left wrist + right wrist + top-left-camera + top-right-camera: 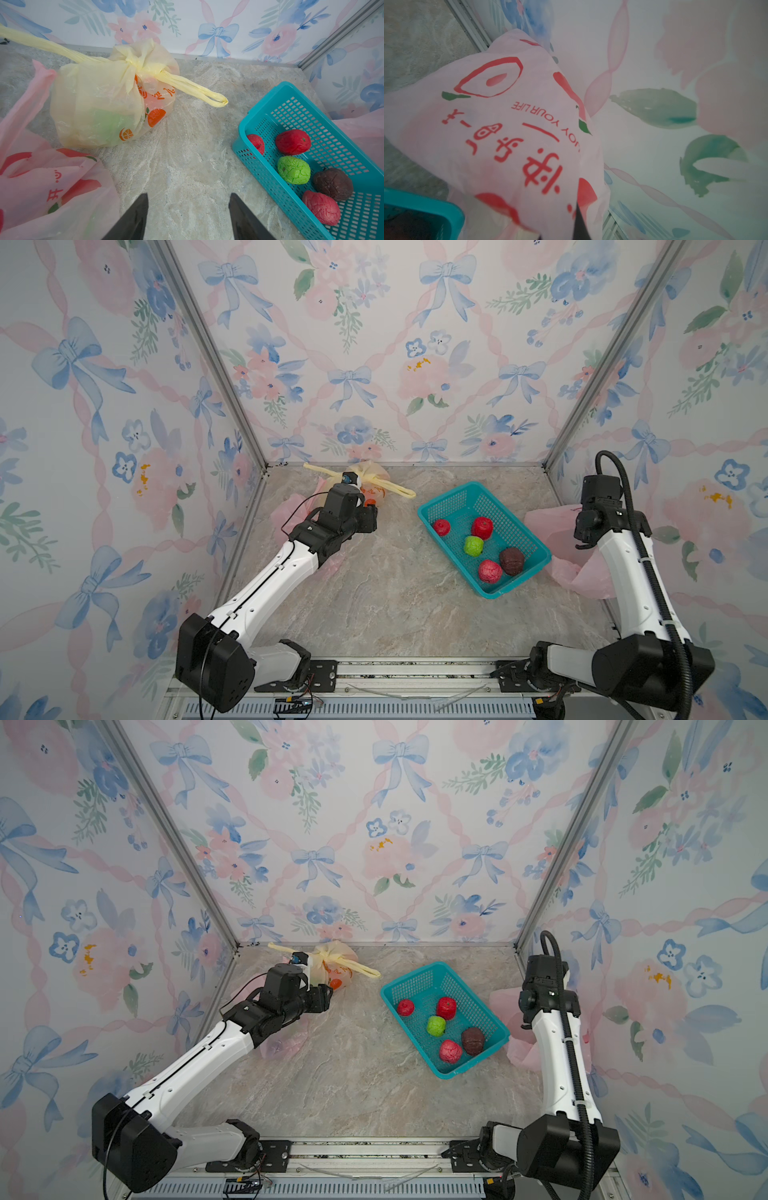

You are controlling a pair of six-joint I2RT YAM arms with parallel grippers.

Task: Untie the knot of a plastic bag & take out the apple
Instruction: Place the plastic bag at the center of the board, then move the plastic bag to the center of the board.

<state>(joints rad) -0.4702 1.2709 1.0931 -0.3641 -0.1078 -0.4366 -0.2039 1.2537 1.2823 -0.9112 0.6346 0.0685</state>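
A yellow plastic bag (368, 483) (338, 965) printed with oranges lies by the back wall. Its knot (141, 64) is tied, and its handle loops trail off to both sides. Through the plastic a green apple (108, 124) shows dimly. My left gripper (188, 195) (372, 512) is open and empty. It hovers just in front of the yellow bag without touching it. My right gripper (559, 220) is at the right wall over a pink bag (508, 124) (557, 539). Pink plastic drapes over its fingers, which stand a little apart.
A teal basket (440, 506) (270, 99) at mid-right holds several red, green and brown apples. Another pink bag (41, 187) (291, 510) lies under my left arm by the left wall. Floral walls close in the back and both sides.
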